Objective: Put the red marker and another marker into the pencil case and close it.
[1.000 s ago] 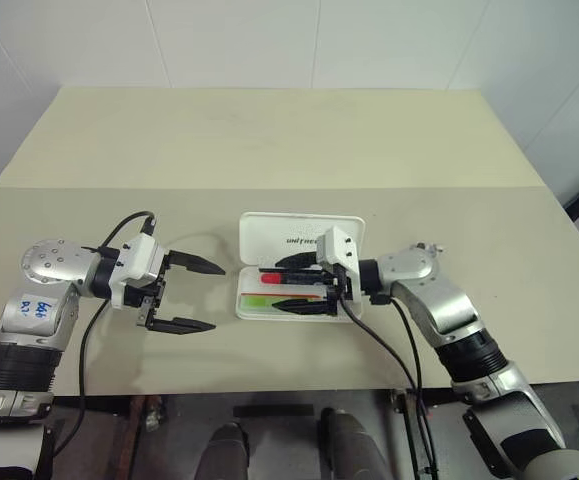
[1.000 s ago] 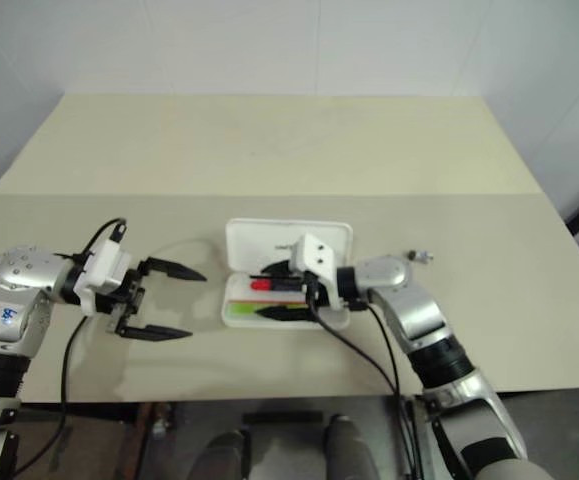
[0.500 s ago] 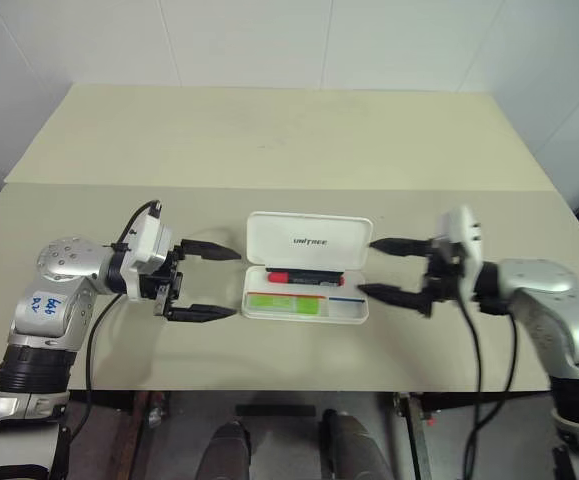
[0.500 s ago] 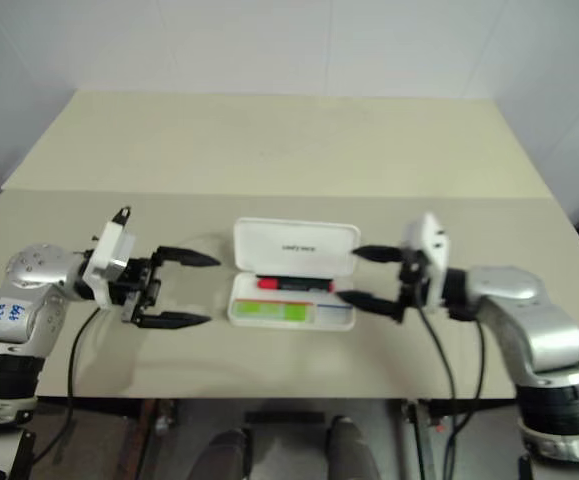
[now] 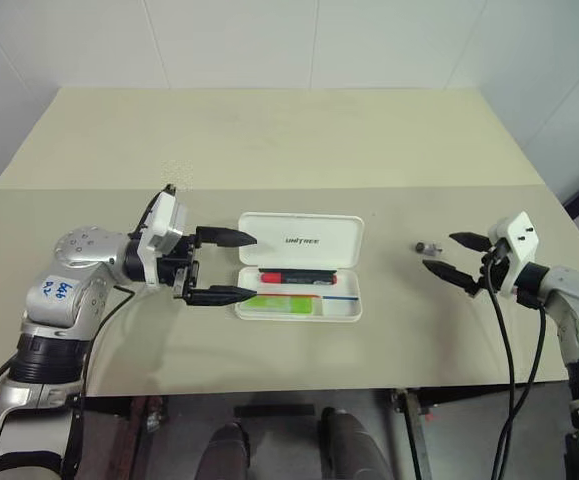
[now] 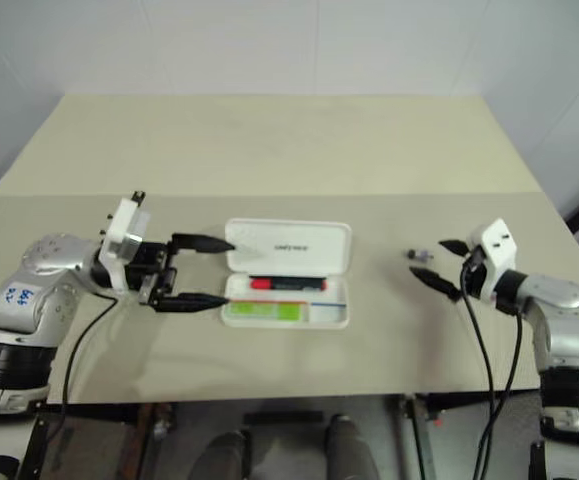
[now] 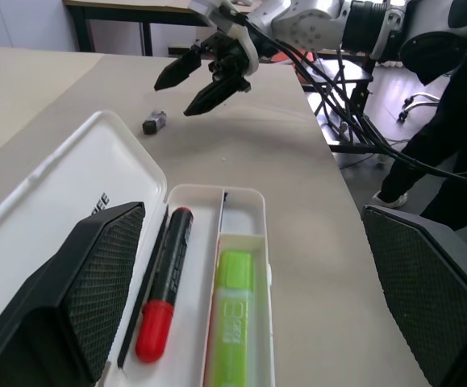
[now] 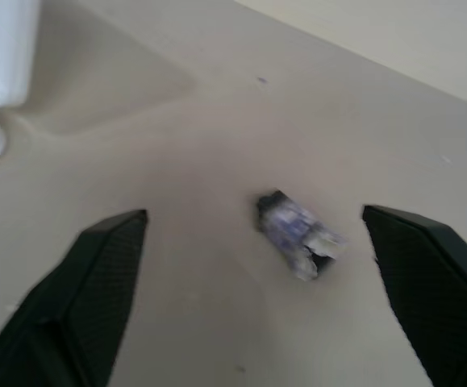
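The white pencil case (image 5: 347, 309) lies open at the table's middle, its lid (image 5: 319, 227) folded back flat. In its tray the red marker (image 5: 297, 274) lies along the far side and the neon green highlighter (image 5: 279, 301) along the near side; the left wrist view shows both, the red marker (image 7: 164, 294) and the highlighter (image 7: 233, 318). My left gripper (image 5: 257, 266) is open at the case's left end, its fingers level and pointing at it. My right gripper (image 5: 439, 252) is open and empty far to the right of the case.
A small dark object (image 5: 427, 247) lies on the table just in front of the right gripper's fingertips, also seen as the small object (image 8: 296, 234) in the right wrist view. A second table (image 5: 269, 130) adjoins behind. Cables hang from both wrists.
My right gripper has left the case and swung far to the right. My left gripper has moved right, up to the case's left end. The camera has shifted too.
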Action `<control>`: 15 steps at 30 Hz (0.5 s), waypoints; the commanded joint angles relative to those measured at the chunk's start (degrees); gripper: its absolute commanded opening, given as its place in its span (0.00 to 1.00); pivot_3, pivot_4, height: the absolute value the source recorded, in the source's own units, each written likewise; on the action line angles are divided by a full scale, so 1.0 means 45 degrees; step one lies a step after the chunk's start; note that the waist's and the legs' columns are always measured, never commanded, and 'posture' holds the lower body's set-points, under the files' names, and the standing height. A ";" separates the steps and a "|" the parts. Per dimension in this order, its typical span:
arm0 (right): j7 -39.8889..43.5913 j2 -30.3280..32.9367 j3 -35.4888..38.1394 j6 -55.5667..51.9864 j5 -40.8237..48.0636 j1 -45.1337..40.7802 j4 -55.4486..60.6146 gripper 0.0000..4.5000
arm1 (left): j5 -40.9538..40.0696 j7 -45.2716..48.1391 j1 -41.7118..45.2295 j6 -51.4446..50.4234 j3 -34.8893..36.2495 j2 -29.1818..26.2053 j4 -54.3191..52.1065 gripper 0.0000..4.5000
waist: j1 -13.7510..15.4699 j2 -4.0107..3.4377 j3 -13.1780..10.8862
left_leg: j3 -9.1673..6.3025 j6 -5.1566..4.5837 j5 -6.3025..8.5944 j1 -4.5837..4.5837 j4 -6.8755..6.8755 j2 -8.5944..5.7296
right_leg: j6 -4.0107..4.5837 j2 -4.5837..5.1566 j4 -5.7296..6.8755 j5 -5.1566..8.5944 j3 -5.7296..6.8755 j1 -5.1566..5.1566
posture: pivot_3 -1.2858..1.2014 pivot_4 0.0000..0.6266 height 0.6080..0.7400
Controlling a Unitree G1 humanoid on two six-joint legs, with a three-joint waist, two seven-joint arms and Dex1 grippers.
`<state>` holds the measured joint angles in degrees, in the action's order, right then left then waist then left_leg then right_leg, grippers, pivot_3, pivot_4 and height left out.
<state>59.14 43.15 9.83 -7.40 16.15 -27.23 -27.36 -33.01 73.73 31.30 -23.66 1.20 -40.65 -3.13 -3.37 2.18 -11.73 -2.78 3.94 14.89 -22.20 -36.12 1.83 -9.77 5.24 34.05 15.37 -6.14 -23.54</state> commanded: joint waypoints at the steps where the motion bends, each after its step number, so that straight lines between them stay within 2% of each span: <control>1: 0.0892 0.0350 -0.0300 0.1190 -0.0472 -0.1201 -0.1755 0.99 | -0.0243 0.0026 0.0296 -0.0094 0.0046 0.0060 -0.0517 1.00 | -0.0018 -0.0003 -0.0002 | -0.0001 0.0000 0.0000 0.0000 0.0002 0.0000 | 0.0000 0.0000 0.0001 0.0000 0.0000 0.0000 | 0.52 0.24 1.00; 9: 0.2032 0.0405 -0.1564 0.3251 -0.2169 -0.4222 -0.6111 0.99 | -0.0157 0.0140 0.0398 -0.0013 0.0129 0.0002 -0.0474 1.00 | -0.0045 -0.0046 -0.0028 | 0.0000 0.0004 -0.0002 -0.0001 0.0010 0.0000 | -0.0004 0.0000 -0.0007 -0.0002 -0.0002 0.0000 | 0.52 0.24 1.00; 15: 0.2049 0.0298 -0.2238 0.4102 -0.3325 -0.5325 -0.8384 0.99 | -0.0242 0.0012 0.0233 -0.0127 0.0314 -0.0152 -0.0834 1.00 | -0.0043 -0.0056 -0.0035 | 0.0000 0.0008 -0.0001 -0.0003 0.0013 0.0000 | -0.0005 0.0000 -0.0012 -0.0001 -0.0001 -0.0001 | 0.52 0.24 1.00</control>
<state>68.18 43.70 0.02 9.59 2.36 -50.00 -63.31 -33.11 73.91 32.23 -24.31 1.18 -40.51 -4.24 -3.56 1.93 -11.88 -2.78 3.98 14.88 -22.21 -36.07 1.83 -9.79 5.25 33.99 15.37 -6.15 -23.55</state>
